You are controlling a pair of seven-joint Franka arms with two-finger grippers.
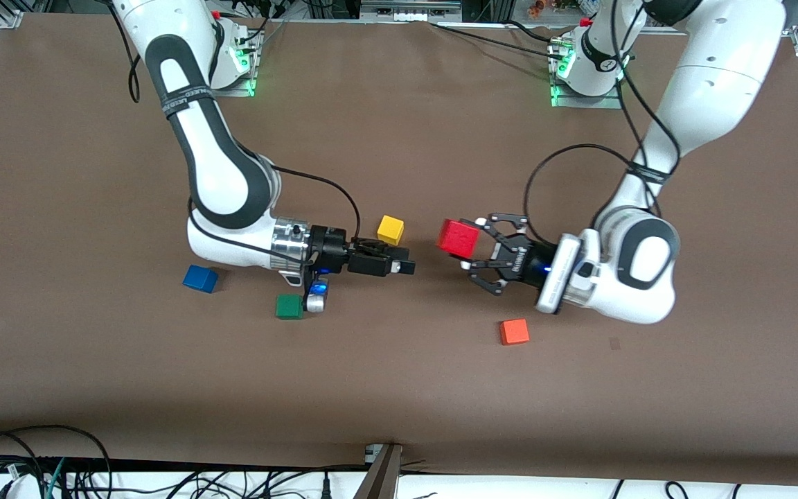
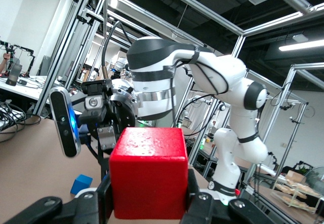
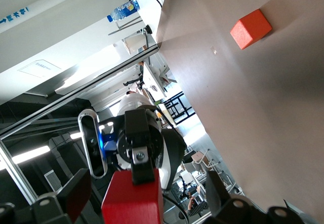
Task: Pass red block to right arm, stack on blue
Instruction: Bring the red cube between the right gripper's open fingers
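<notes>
Front view: two Franka arms face each other, both turned sideways above the middle of the brown table (image 1: 399, 125). The left gripper (image 1: 470, 250), a spread claw-like linkage, holds the red block (image 1: 459, 238) off the table between its fingers, the cube pointing toward the right arm. The right gripper (image 1: 406, 266) hangs level with it, its tips just short of the block and not touching it; from this angle the spread of its slim black fingers cannot be told. The blue cube (image 1: 200, 278) sits on the table toward the right arm's end, near that arm's wrist. A green cube (image 1: 289, 306) lies nearer the camera than the blue one, and a yellow cube (image 1: 391, 229) sits beside the right gripper, farther from the camera. An orange cube (image 1: 514, 331) rests below the left gripper, nearer the camera. In the left wrist view the red block (image 2: 148, 173) fills the foreground, clamped on both sides by the pads.
</notes>
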